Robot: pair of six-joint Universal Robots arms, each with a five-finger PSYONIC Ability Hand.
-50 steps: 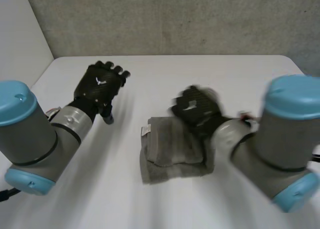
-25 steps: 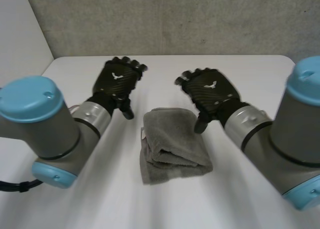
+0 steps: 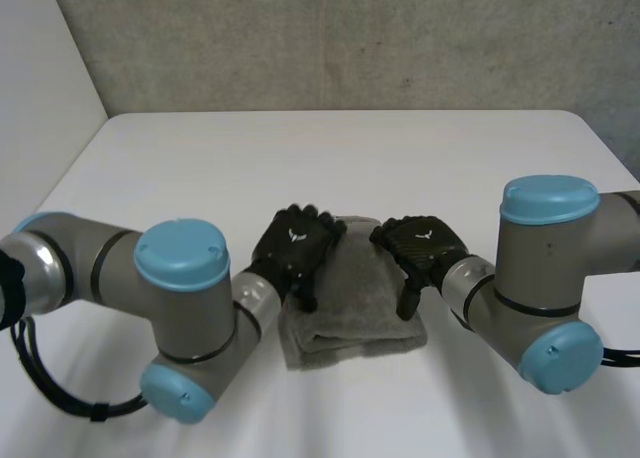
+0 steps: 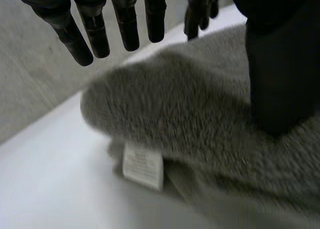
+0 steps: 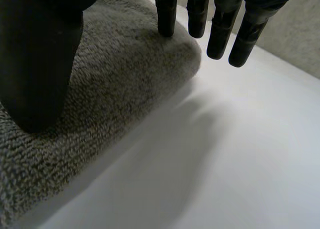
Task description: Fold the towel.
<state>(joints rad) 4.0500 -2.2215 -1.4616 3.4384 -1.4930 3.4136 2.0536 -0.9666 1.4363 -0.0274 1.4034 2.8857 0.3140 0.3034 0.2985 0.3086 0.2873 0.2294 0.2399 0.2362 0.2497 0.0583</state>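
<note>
A grey towel [image 3: 355,298] lies folded into a thick bundle in the middle of the white table [image 3: 400,158]. My left hand [image 3: 296,250] hovers over the bundle's left side, fingers straight and spread, thumb pointing down at the cloth. My right hand [image 3: 420,250] is over its right side, held the same way. In the left wrist view the towel [image 4: 200,119] lies under my straight fingers [image 4: 95,34], a white label [image 4: 143,165] at its folded edge. In the right wrist view the thumb [image 5: 40,59] rests on the towel [image 5: 100,99]; the fingers [image 5: 220,34] stay straight above the table.
Table edges run along the far side and the left. A grey wall [image 3: 330,38] stands behind the table. Both arms bend in front of the towel, with their blue-capped joints [image 3: 180,256] [image 3: 548,200] close on either side of it.
Both hands have come from above the far part of the table down and inward onto the towel's two sides. The right hand's fingers have straightened. The towel has stayed in place.
</note>
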